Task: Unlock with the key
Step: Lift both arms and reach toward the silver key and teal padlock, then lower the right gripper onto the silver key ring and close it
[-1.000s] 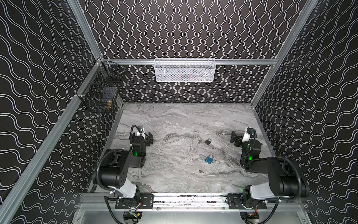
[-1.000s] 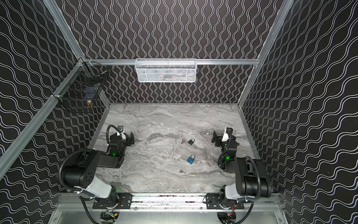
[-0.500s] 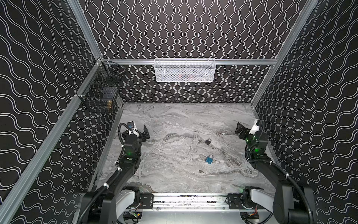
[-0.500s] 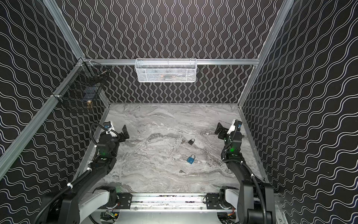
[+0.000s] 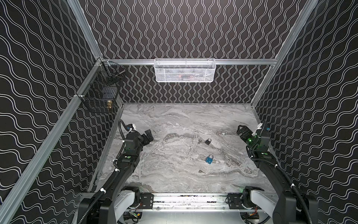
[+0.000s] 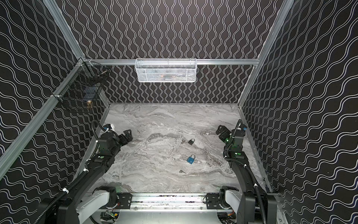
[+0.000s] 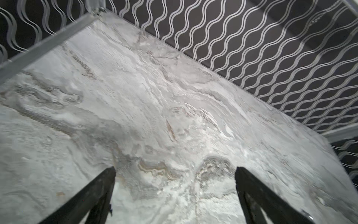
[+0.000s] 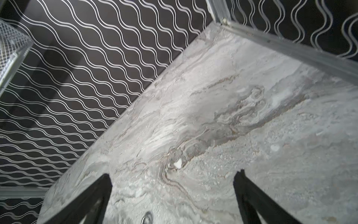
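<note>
A blue padlock [image 5: 209, 159] [image 6: 191, 159] lies on the marble table, right of centre. A black padlock [image 5: 208, 141] [image 6: 191, 141] lies a little farther back. A small dark key [image 5: 201, 171] [image 6: 182, 171] rests on the table just in front of the blue padlock. My left gripper [image 5: 149, 135] [image 6: 128, 134] [image 7: 174, 170] hovers open at the left side, far from all of them. My right gripper [image 5: 242, 130] [image 6: 222, 130] [image 8: 173, 176] hovers open at the right side, empty, with a metal shackle [image 8: 147, 220] at the edge of its wrist view.
A white mesh basket [image 5: 185, 70] hangs on the back wall. A black wire basket [image 5: 100, 93] hangs on the left rail. Patterned walls close in the table [image 5: 174, 120] on three sides. An aluminium rail [image 5: 189, 199] runs along the front.
Both arms have unfolded from their low folded pose and now reach forward above the table. Both grippers have stayed open. The padlocks and key have not moved.
</note>
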`<state>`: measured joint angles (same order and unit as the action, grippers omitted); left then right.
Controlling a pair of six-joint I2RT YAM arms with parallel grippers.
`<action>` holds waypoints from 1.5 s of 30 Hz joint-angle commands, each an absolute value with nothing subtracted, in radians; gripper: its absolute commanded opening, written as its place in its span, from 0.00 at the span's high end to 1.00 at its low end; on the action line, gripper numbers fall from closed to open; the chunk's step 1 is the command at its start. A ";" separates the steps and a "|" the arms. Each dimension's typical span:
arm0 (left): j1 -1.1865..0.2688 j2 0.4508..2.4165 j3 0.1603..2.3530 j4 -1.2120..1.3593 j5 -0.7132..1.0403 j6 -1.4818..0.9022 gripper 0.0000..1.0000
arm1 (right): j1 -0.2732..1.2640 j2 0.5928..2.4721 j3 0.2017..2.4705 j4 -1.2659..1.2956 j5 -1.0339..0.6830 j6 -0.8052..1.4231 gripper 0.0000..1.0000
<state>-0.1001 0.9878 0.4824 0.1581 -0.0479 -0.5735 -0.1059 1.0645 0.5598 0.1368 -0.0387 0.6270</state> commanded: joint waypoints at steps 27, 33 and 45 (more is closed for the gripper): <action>-0.628 0.917 0.549 -0.204 0.053 -0.656 0.01 | 0.604 1.163 0.764 -0.505 -0.031 0.635 0.06; -0.719 0.898 0.549 -0.243 0.044 -0.662 0.01 | 0.769 1.170 0.740 -0.569 0.079 0.712 0.08; -0.909 0.977 0.507 -0.160 -0.036 -0.771 0.01 | 0.987 1.290 0.747 -0.561 0.039 0.862 0.19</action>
<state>-0.8703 0.9516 0.5041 -0.2111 0.0074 -0.7311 0.9607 1.2762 0.7414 -0.5606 0.0402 0.7982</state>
